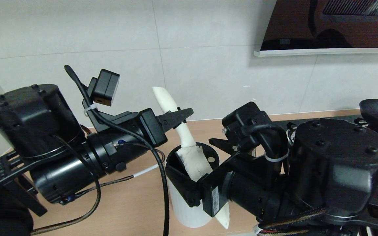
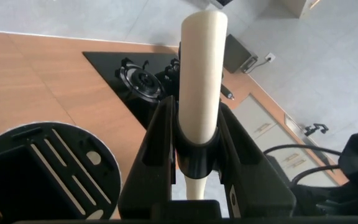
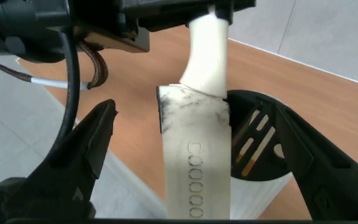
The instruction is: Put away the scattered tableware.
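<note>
white utensil (image 1: 185, 136) near upright, handle up

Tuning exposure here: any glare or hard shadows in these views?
Head view: the glossy range hood shows reflections and shades the wall below it. Left wrist view: the white utensil in the left end effector is evenly lit, without glare.

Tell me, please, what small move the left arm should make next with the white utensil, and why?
Probably lift the white utensil slightly and shift its tip over the opening of the holder. The left gripper is shut on the handle, but the blade appears to run down outside the holder's near rim, between the fingers of the open right gripper, so lowering now would likely miss.
</note>
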Controlling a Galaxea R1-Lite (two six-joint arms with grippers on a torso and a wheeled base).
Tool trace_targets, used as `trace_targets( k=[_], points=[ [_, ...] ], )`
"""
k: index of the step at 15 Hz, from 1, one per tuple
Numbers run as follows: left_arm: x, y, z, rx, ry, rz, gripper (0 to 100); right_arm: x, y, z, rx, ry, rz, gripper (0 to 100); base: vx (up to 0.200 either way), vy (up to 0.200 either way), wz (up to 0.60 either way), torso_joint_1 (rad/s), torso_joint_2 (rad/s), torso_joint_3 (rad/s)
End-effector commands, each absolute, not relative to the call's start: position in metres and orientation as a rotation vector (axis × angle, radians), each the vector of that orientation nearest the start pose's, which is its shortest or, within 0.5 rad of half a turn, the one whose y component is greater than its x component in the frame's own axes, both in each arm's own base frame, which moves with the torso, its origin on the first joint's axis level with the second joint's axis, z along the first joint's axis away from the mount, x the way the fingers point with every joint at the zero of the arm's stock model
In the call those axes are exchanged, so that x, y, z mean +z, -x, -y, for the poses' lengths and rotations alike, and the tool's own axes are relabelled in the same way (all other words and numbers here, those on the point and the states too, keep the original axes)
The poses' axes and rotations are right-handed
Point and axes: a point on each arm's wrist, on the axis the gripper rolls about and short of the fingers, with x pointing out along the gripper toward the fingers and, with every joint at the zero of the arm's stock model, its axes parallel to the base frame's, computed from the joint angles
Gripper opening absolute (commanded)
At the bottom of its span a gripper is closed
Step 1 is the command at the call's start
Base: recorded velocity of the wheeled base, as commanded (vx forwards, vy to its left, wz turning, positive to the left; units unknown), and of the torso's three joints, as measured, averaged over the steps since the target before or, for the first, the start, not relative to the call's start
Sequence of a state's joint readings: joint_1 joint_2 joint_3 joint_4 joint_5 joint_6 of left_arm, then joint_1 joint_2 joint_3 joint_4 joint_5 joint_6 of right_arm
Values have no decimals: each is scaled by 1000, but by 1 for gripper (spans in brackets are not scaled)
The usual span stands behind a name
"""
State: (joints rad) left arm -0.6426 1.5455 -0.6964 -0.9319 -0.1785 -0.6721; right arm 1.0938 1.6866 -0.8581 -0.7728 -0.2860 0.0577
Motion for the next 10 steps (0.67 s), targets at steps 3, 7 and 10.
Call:
trace_targets(
  k=[3,7,10],
  points=[
    [251,-209,152,-774,663,-149,0,249,-166,-220,676,-87,32,100,0,0,0,0,0,0],
    [299,-209,136,-519,496,-26,0,258,-206,-145,472,-70,21,100,0,0,0,0,0,0],
    [308,-212,135,-409,299,-14,0,234,-222,-133,400,-40,-58,100,0,0,0,0,0,0]
  ],
)
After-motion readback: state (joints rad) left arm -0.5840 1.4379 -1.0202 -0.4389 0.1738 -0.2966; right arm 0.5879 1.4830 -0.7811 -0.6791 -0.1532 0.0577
